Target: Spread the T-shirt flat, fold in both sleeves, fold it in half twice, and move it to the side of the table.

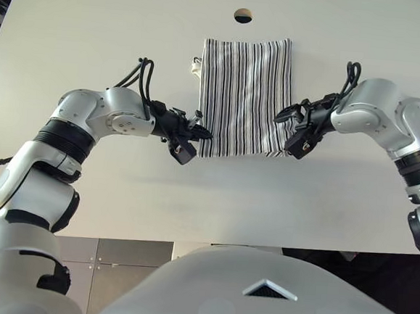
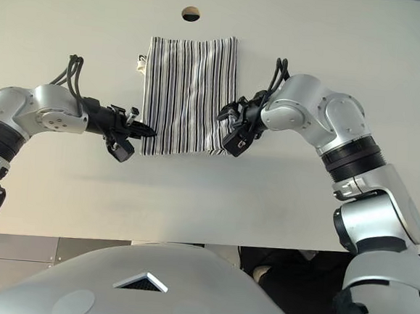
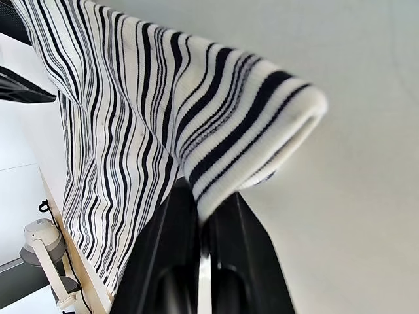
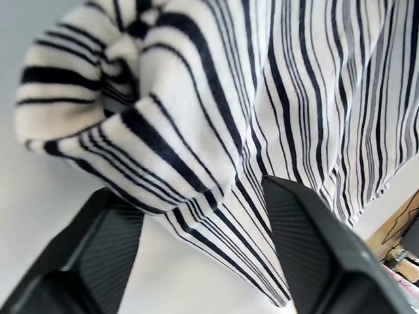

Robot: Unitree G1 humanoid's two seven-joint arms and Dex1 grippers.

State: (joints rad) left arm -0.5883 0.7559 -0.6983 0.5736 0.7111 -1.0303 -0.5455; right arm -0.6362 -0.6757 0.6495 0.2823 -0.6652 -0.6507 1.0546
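A black-and-white striped T-shirt [image 1: 245, 94] lies folded into a narrow rectangle on the white table [image 1: 95, 39], slightly right of centre. At its near left corner is my left gripper [image 1: 201, 133]; in the left wrist view its fingers [image 3: 157, 261] are pressed together on the folded edge of the T-shirt [image 3: 196, 111]. My right gripper [image 1: 284, 123] is at the near right corner. The right wrist view shows that gripper [image 4: 203, 216] open, its fingers [image 4: 98, 255] spread on either side of the bunched corner of the T-shirt [image 4: 216, 98].
A round cable hole [image 1: 243, 15] sits in the table just beyond the shirt. A small white tag [image 1: 196, 66] sticks out at the shirt's far left corner. Bare tabletop stretches to both sides and toward the near edge [image 1: 189, 237].
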